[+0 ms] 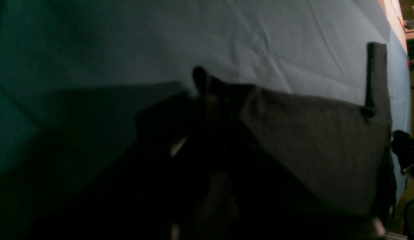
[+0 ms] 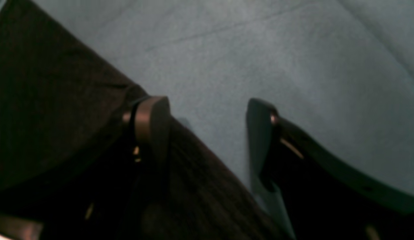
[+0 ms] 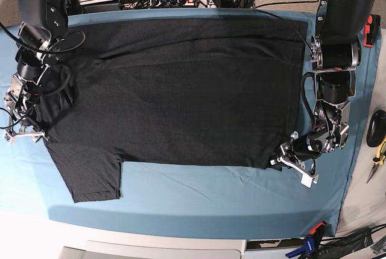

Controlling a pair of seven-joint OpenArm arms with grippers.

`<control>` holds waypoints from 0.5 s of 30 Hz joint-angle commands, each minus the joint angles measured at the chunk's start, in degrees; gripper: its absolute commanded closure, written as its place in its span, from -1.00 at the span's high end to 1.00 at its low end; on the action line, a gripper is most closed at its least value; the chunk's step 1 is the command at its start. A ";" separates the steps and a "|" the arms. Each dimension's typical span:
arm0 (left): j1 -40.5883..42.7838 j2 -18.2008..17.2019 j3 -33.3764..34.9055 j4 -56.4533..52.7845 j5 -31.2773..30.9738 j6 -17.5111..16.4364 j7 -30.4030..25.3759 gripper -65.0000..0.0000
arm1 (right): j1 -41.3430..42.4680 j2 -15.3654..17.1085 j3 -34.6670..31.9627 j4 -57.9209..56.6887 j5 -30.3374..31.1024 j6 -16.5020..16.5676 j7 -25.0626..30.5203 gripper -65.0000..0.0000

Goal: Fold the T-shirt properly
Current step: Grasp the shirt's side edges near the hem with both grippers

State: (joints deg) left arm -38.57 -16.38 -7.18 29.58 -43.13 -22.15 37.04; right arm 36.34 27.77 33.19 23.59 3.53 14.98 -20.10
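T-shirt (image 3: 181,96) lies flat on blue table cloth (image 3: 199,201) — my left gripper (image 3: 288,155) pinches its hem corner, right gripper (image 2: 207,130) gapes at its edge. Close right first — then lift both evenly.

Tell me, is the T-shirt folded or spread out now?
Mostly spread: the T-shirt lies flat across the blue cloth, one sleeve sticking out.
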 commanded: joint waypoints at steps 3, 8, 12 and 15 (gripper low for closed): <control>-1.92 -0.57 -0.07 0.85 -1.07 -0.90 -1.05 -1.00 | 1.68 -0.46 -0.15 0.68 1.92 3.50 -0.28 0.11; -1.92 -0.61 -0.07 0.85 -1.07 -0.92 -1.07 -1.00 | 2.62 -2.49 -0.26 0.68 3.13 6.29 0.42 0.11; -1.92 -0.63 -0.07 0.85 -1.07 -0.90 -1.07 -1.00 | 3.30 -3.54 -0.26 0.68 3.15 7.37 0.52 0.11; -1.92 -0.63 -0.07 0.85 -1.07 -0.92 -1.05 -1.00 | 3.50 -3.80 -0.26 0.68 3.13 7.96 0.70 0.11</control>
State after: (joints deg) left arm -38.57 -16.51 -7.18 29.58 -43.13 -22.17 37.01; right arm 38.11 23.33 32.97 23.62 6.09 22.33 -19.42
